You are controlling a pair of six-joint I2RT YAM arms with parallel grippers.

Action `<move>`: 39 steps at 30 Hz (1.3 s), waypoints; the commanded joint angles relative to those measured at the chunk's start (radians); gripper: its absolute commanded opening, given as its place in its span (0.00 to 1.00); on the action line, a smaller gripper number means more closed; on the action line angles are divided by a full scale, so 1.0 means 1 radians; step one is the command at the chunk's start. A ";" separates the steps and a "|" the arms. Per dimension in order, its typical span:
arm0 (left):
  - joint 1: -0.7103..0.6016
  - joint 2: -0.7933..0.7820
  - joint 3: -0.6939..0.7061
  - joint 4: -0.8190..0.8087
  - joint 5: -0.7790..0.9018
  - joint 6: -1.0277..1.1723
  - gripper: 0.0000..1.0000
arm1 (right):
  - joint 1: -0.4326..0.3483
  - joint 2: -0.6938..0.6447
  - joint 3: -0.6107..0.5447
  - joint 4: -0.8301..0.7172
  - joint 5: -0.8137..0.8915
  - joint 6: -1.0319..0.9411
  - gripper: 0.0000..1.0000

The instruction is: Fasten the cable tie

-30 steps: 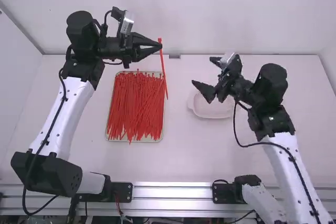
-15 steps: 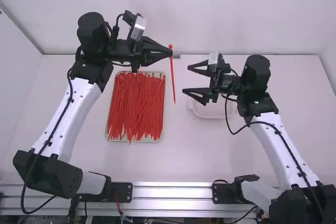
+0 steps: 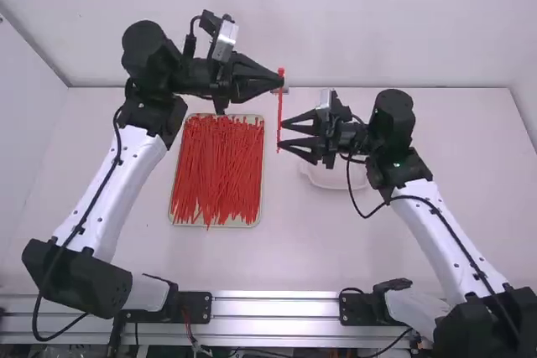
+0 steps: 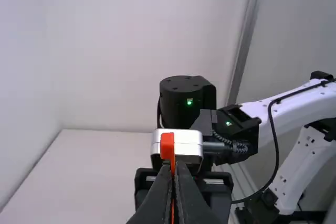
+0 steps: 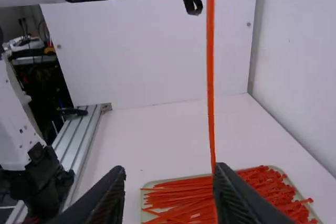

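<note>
Left gripper (image 3: 279,81) clamped on the cable tie (image 3: 278,106) just below its head. The tie hangs straight down in the air, off the tray's (image 3: 214,225) far right corner. Right gripper (image 3: 280,133) has moved in since 0.5 s ago: fingers spread, now straddling the tie's lower end, not gripping.

cable tie (image 3: 278,111): smooth red plastic, slight sheen | loose ties (image 3: 216,169), centre left: same plastic | table (image 3: 277,232): matt white | rail (image 3: 277,298), bottom edge: brushed metal | left gripper (image 3: 279,83), right gripper (image 3: 280,134): matt black
</note>
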 commanded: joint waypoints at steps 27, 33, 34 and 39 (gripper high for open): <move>-0.017 -0.009 0.014 -0.010 0.003 -0.077 0.02 | -0.009 0.008 0.024 0.004 0.057 0.016 0.68; -0.018 -0.009 0.014 -0.015 -0.019 -0.077 0.02 | -0.007 0.008 0.024 0.003 0.056 0.012 0.67; -0.018 -0.009 0.014 -0.017 -0.023 -0.077 0.02 | -0.007 0.008 0.024 0.003 0.056 0.012 0.66; -0.018 -0.009 0.014 -0.018 -0.035 -0.077 0.02 | -0.002 0.008 0.024 0.003 0.051 0.013 0.48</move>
